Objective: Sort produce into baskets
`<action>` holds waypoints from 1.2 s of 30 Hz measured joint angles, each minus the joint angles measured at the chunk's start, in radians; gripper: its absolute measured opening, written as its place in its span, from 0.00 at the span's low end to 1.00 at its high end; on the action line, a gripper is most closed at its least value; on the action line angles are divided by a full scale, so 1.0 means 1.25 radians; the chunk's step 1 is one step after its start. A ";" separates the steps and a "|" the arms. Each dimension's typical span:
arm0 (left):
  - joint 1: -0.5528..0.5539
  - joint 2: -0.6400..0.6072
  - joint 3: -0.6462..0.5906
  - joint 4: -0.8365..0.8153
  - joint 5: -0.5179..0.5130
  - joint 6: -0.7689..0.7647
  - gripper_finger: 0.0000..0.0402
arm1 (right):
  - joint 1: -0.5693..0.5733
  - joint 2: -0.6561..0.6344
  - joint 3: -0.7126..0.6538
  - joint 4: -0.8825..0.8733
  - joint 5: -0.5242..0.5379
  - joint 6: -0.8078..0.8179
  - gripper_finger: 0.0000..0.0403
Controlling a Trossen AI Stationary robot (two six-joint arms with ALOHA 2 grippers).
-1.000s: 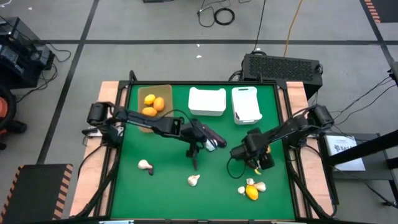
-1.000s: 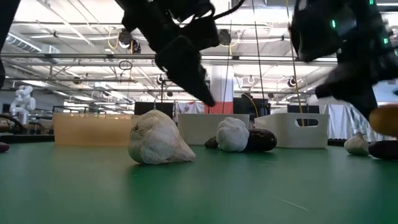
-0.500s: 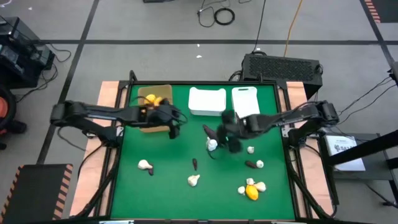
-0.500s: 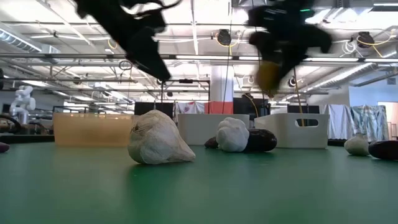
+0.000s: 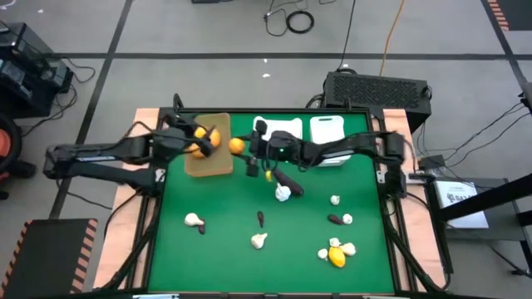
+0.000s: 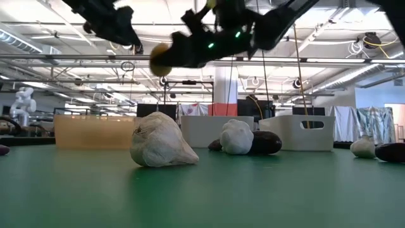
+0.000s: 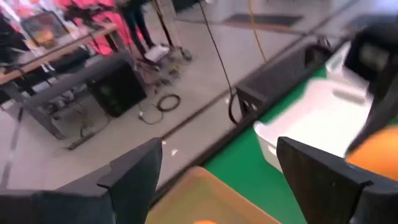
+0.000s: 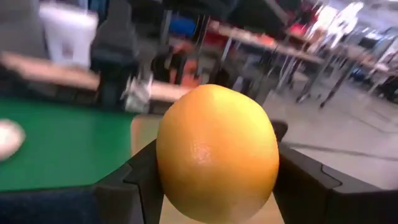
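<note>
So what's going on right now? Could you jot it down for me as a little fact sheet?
right end effector: shut on an orange fruit, held in the air just beside the tan tray
left end effector: open and holding nothing, above the tan tray
tan tray: holds orange fruits
white bins: two, at the table's far edge
green table: garlic bulbs, dark eggplant pieces and one yellow fruit lie loose on it
</note>
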 joint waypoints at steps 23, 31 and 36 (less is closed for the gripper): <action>0.041 -0.049 0.001 -0.090 0.118 -0.066 0.81 | -0.003 0.275 0.383 -0.271 0.003 0.142 0.75; 0.041 -0.049 0.001 -0.124 0.125 -0.072 0.81 | -0.005 0.216 0.381 -0.452 0.003 0.166 0.88; 0.040 -0.047 0.001 -0.161 0.125 -0.081 0.81 | 0.011 0.097 0.384 -0.670 0.002 0.141 0.87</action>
